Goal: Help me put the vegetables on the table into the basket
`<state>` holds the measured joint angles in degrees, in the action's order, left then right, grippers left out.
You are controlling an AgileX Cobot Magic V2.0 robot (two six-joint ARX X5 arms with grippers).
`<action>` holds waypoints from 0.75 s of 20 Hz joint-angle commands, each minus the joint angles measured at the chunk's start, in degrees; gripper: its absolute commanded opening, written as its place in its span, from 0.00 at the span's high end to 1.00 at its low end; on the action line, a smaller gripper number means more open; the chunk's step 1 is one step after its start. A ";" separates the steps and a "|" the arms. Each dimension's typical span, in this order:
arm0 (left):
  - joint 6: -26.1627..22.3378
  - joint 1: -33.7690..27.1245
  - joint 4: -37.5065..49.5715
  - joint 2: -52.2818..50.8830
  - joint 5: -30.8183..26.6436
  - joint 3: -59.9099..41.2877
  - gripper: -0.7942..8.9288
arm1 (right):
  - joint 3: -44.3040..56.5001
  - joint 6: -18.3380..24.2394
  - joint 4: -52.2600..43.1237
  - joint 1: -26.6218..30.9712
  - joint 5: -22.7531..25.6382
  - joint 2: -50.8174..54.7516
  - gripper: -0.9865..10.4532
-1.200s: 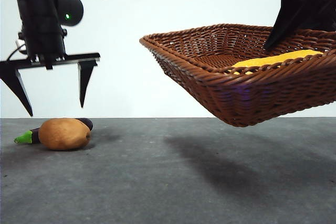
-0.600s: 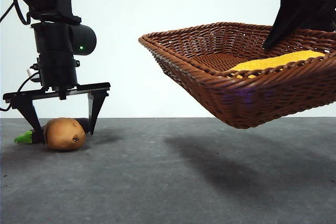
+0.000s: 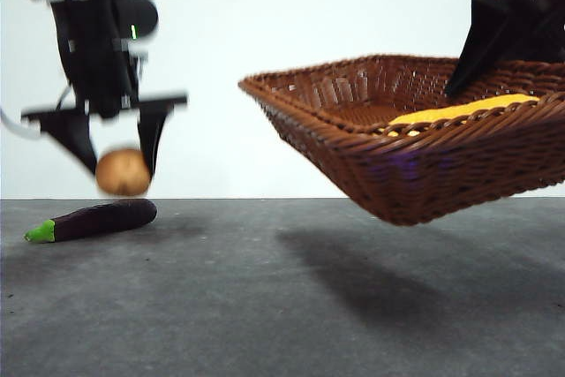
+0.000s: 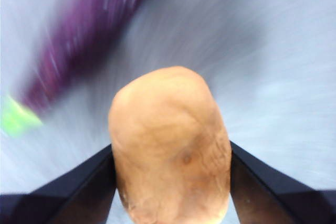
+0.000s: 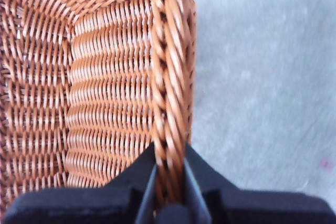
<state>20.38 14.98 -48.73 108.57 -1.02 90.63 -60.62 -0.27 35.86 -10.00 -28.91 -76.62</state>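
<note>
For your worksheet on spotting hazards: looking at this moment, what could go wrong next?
1. The left hand pinches the rounded potato in mid-air by its sides only; it might slip and fall onto the table.
2. The right hand holds the basket aloft, tilted, by one rim; the corn could slide, or the basket could twist.
3. The eggplant lies below the potato; a drop could knock it away.

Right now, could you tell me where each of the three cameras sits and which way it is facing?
Front view: low, at table height, looking level across the table at the eggplant, the lifted basket holding corn; both arms show.
Left wrist view: on the left arm, looking past the left gripper clamping the potato.
Right wrist view: on the right arm, looking along the right gripper pinching the basket rim.
Front and left wrist views share potato and eggplant.
</note>
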 commanded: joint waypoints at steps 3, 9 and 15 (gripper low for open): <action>-14.36 0.46 1.57 -12.87 9.09 -0.13 0.93 | 0.28 -3.26 0.13 -0.07 0.02 -2.78 0.92; -27.52 13.77 -4.20 -26.29 18.12 -0.15 0.92 | 0.48 -7.26 0.02 -1.97 0.57 -5.03 0.92; -31.63 30.18 -6.05 -20.00 15.98 -0.22 0.92 | 0.48 -11.04 -2.73 -7.39 1.55 -6.71 0.92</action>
<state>-10.11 45.45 -54.98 88.36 15.20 90.67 -60.62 -9.76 33.69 -17.52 -26.98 -83.24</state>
